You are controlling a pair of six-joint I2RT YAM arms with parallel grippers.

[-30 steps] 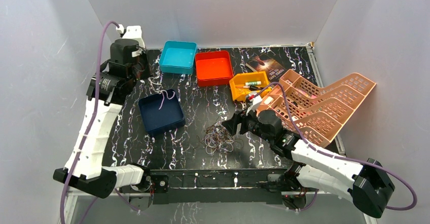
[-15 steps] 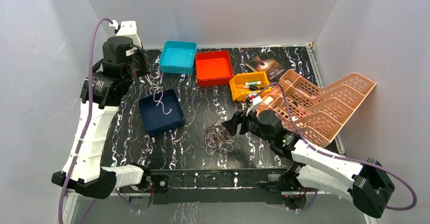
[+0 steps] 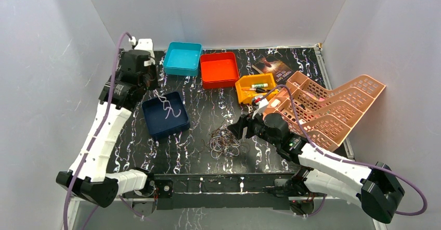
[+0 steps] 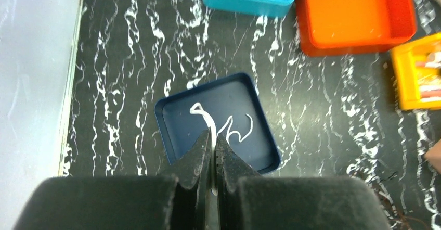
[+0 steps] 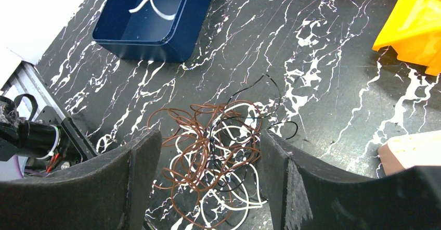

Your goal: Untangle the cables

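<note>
Fingers on the left arm, the left fingers, are pressed fully together and pinch a white cable between their tips. They hang above the far-left part of a navy tray. From the pinch the cable hangs over that tray's floor in a few loose bends. The tray stands on the black, white-veined counter, left of the middle.

Behind it, at the far edge, a teal tray and an orange-red tray sit side by side, both bare inside.

Near the front middle of the counter lies the tangle: brown, white and black cables looped through one another in one flat knot, well apart from the navy tray.

Over that knot stand the right fingers, spread wide, one on each side of it in the wrist view, with nothing held between them. Their tips touch neither the counter nor the loops.

Further right are a yellow tray with a few small items in it and a tilted pink basket.
</note>
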